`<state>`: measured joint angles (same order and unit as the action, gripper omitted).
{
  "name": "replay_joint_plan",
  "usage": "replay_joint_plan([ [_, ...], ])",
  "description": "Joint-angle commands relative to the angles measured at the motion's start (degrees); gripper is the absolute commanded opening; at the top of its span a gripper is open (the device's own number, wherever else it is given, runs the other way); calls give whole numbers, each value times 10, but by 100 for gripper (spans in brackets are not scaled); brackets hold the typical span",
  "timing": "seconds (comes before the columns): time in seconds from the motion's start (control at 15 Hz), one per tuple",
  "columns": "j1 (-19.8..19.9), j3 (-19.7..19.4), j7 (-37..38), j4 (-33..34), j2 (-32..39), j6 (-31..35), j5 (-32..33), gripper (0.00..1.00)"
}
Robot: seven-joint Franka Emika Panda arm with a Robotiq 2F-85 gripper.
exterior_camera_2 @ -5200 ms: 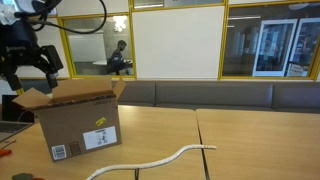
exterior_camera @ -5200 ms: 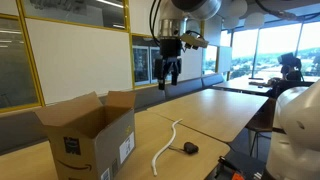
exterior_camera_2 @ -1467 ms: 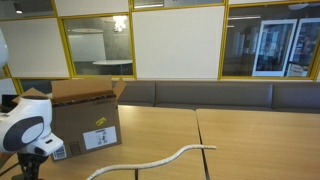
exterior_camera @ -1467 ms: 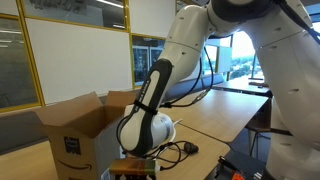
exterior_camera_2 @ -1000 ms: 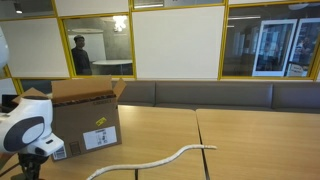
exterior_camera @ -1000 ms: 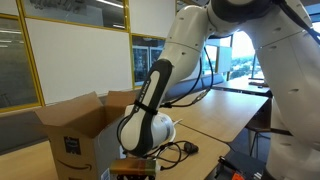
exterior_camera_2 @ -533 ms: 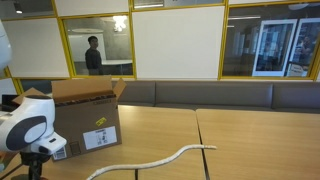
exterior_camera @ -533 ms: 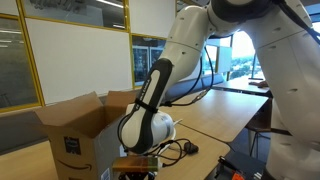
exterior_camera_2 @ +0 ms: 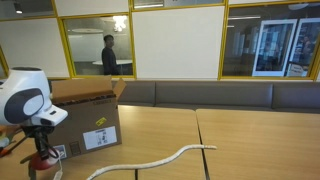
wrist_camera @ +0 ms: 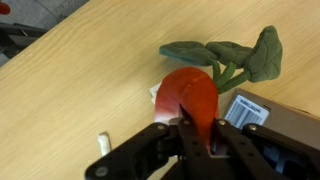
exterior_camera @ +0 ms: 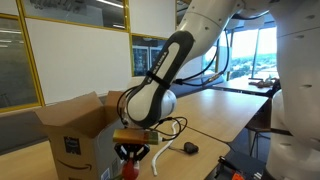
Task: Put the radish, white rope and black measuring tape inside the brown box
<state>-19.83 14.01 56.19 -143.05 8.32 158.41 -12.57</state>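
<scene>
My gripper (wrist_camera: pixel 196 128) is shut on the radish (wrist_camera: pixel 186 94), pinching the red bulb between its fingers; the dark green leaves (wrist_camera: pixel 236 54) spread out beyond it. Both exterior views show the radish (exterior_camera: pixel 128 168) (exterior_camera_2: pixel 41 161) hanging under the gripper (exterior_camera: pixel 130 153) (exterior_camera_2: pixel 40 150), just above the table and right beside the brown box (exterior_camera: pixel 85 130) (exterior_camera_2: pixel 86 113). The box stands open with its flaps up. On the table the white rope (exterior_camera: pixel 166 143) (exterior_camera_2: pixel 152 160) lies limp and wavy. The black measuring tape (exterior_camera: pixel 189 148) sits beside the rope's middle.
The wooden table (exterior_camera_2: pixel 240 140) runs far to one side, with a seam between its two tops. The box's white barcode label (wrist_camera: pixel 251 108) is close to my fingers. A small white tag hangs from the radish. Glass walls with yellow frames stand behind.
My gripper has shut on the radish and risen with it off the table beside the box; the arm now stands lower than at first. A person behind the glass has walked along.
</scene>
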Motion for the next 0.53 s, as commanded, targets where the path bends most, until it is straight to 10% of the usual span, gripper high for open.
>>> replay_joint_plan([
  [0.0,-7,-9,64,-44,-131,-32,87,7],
  [0.47,33,72,144,-26,-279,-145,186,7],
])
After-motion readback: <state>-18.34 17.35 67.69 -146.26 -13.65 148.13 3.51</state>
